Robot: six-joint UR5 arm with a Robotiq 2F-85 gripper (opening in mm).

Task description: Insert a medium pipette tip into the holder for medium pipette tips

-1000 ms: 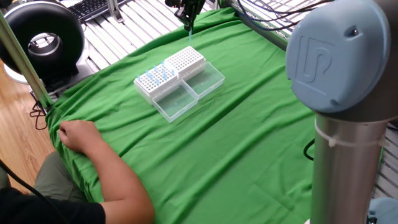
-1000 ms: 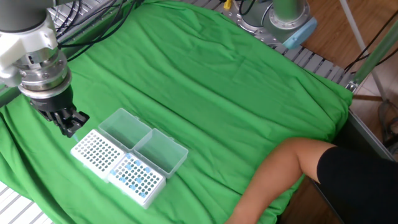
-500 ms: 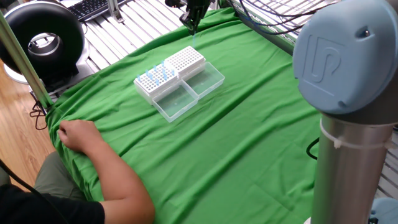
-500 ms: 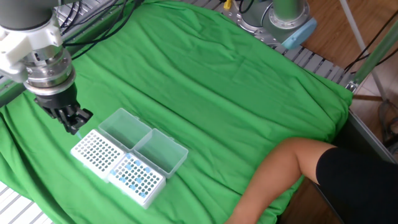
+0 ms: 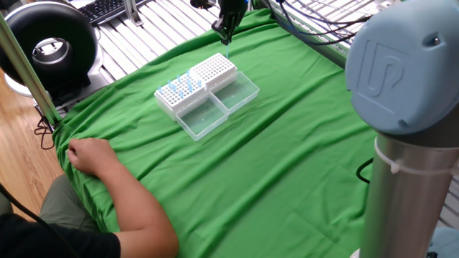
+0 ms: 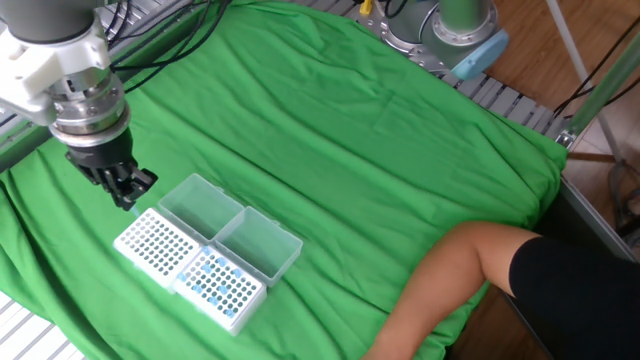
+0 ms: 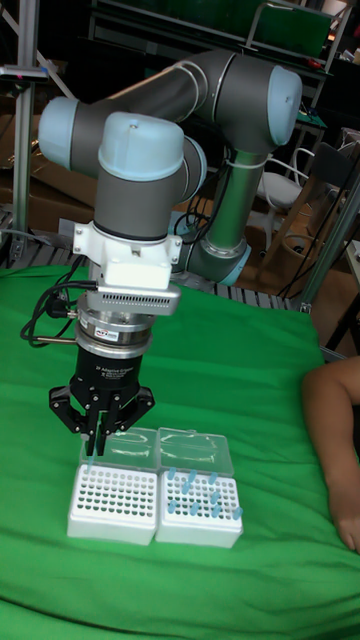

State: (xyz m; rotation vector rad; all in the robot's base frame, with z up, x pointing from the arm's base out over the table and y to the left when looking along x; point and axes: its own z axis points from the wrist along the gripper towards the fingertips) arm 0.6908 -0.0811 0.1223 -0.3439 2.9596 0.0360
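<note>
Two white racks stand side by side on the green cloth, each with its clear lid folded open. The holder for medium pipette tips is the one whose dense grid of holes is empty. My gripper hangs just above its far edge, fingers drawn together on a thin, pale blue medium pipette tip that points down. The tip's end is clear of the holes.
The neighbouring rack holds several blue tips. Open lids lie beside the racks. A person's arm rests on the cloth's edge. A black round device stands off the table.
My gripper, still holding the tip, has shifted sideways along the far side of the racks, closer over the empty-holed rack. The racks and the person's arm have not moved.
</note>
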